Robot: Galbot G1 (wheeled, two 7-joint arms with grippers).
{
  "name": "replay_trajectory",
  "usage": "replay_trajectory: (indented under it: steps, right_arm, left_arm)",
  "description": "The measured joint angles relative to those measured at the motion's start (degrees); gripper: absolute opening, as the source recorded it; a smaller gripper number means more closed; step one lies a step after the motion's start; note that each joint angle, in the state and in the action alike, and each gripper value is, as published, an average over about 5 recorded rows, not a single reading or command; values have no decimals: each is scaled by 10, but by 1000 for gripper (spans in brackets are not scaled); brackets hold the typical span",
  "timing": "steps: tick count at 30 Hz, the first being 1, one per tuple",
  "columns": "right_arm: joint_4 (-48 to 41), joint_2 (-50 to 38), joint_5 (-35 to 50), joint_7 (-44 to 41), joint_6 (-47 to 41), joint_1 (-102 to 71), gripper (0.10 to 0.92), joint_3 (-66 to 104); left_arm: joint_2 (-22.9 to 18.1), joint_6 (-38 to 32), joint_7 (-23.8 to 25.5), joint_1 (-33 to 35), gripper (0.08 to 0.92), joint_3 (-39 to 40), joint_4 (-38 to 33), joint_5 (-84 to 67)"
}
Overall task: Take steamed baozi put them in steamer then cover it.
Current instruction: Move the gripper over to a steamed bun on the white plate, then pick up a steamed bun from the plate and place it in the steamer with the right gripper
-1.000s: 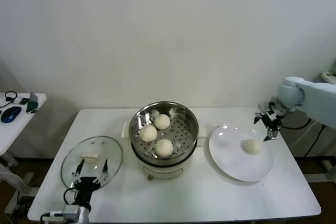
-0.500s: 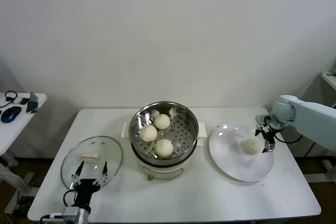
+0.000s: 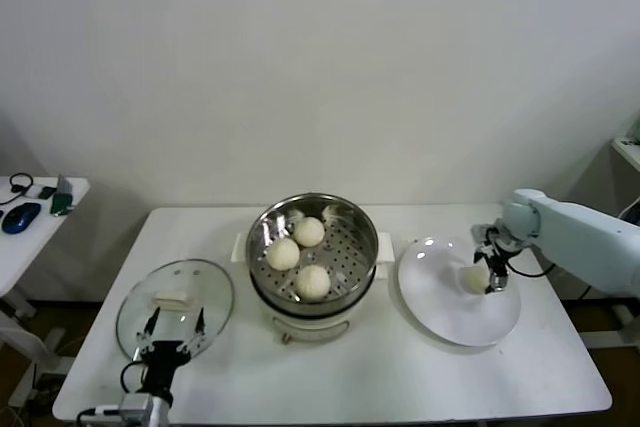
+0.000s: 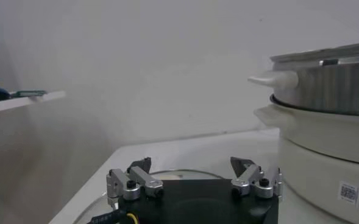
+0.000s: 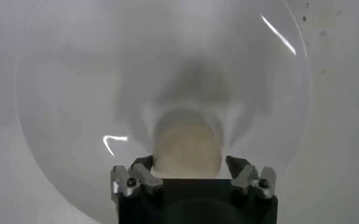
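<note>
Last bun pickup: right gripper point(image 5: 190, 175) spread open, straddling the bun point(image 3: 476, 278) on the plate point(image 3: 440, 317).
Best closed gently, centred; lift clear before crossing to the steamer point(image 3: 350, 247). Left gripper point(image 4: 194, 180) open over the lid point(image 3: 176, 302).

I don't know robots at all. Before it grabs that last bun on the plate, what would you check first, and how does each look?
1. Right gripper open: ok.
2. Last bun lined up between its fingers: ok.
3. Fingers low enough around the bun: cannot tell.
4. Room in the steamer beside its three buns: ok.
5. Lid off the steamer, lying on the table: ok.
6. Left gripper out of the way, over the lid: ok.
</note>
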Motion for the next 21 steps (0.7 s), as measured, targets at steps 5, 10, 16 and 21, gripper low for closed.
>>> replay_trajectory:
  steps: [5, 10, 16, 21]
  right_arm:
    - [0, 2, -1, -4, -2, 1, 700, 4]
    - [11, -1, 11, -7, -5, 23, 680, -6]
    - [63, 1, 71, -13, -12, 119, 686, -76]
    - [135, 15, 150, -16, -25, 238, 695, -150]
  left_arm:
    - [0, 0, 0, 0, 823, 1, 0, 0]
    - [-1, 0, 0, -1, 823, 1, 2, 0]
    - [-2, 2, 0, -6, 823, 4, 1, 1]
    - [-1, 3, 0, -8, 823, 6, -1, 1]
